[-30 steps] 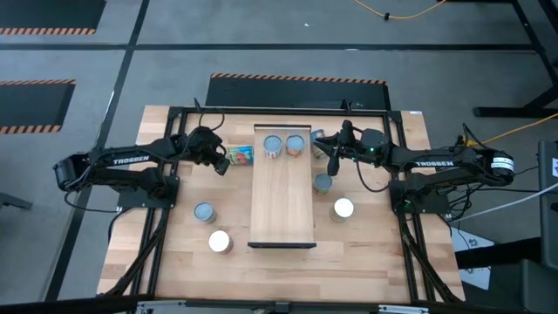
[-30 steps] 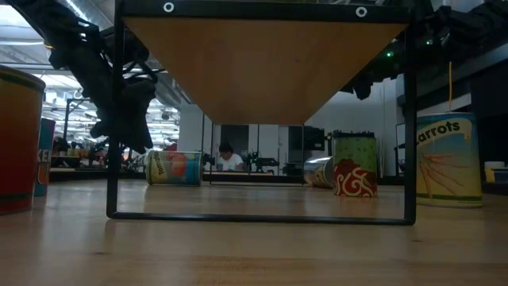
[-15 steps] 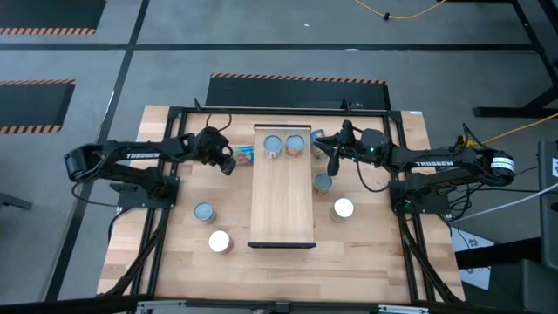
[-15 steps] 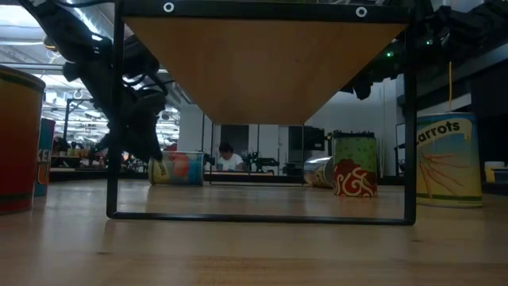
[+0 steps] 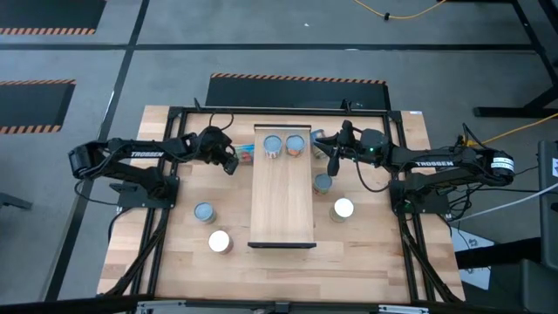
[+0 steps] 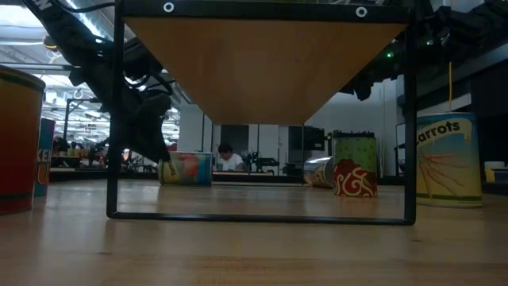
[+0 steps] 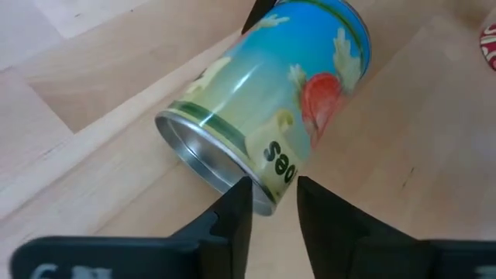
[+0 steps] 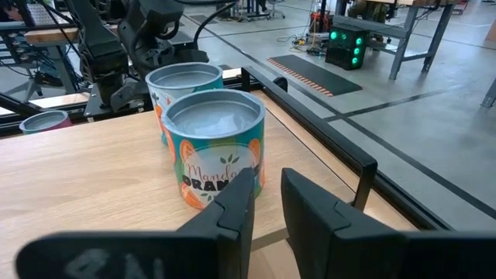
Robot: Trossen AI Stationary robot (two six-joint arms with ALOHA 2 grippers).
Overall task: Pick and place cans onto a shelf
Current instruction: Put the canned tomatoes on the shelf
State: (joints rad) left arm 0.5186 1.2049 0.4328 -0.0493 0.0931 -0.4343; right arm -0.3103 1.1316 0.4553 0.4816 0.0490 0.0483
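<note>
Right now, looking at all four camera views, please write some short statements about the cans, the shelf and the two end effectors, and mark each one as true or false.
1. Two cans stand upright at one end of the shelf. True.
2. The can with the blue label stands upright. False: it lies on its side on the table.
3. The left end effector is right at the lying can's rim. True.
4. The right end effector holds the orange-labelled can. False: that can stands free in front of its fingers.
5. All cans are on the shelf. False: several remain on the table.
</note>
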